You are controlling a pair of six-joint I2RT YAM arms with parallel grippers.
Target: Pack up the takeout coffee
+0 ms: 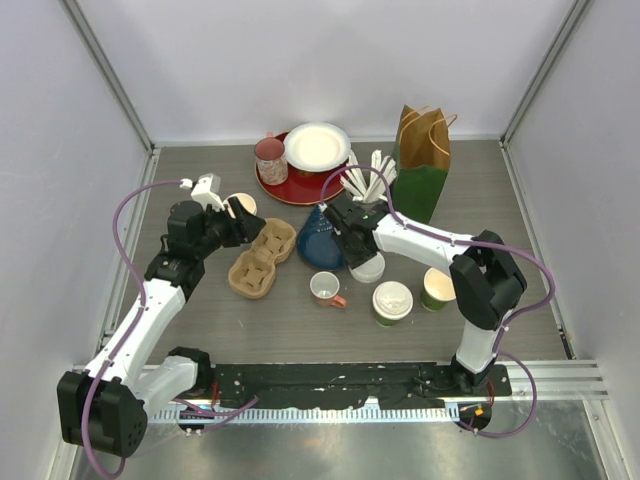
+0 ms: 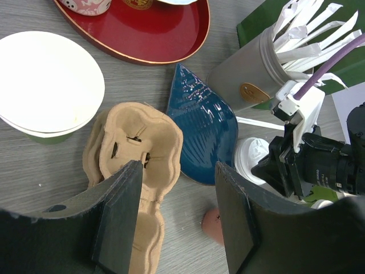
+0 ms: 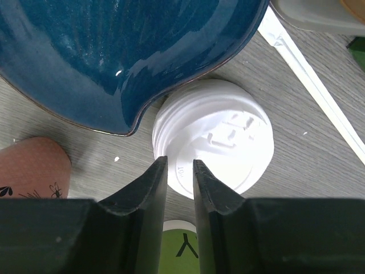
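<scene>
A small stack of white sip lids lies on the table beside the blue dish. My right gripper stands over its near rim, jaws drawn close with the rim in the narrow gap; contact is unclear. In the top view that gripper sits above the lids. One green cup with a lid and an open green cup stand to the right. Another open green cup stands left of the cardboard carrier. My left gripper hangs open and empty over the carrier's edge.
The blue dish lies between the carrier and the lids. A white mug with a pink handle stands in front. At the back are a red tray with a pink cup, a stirrer holder and a green bag.
</scene>
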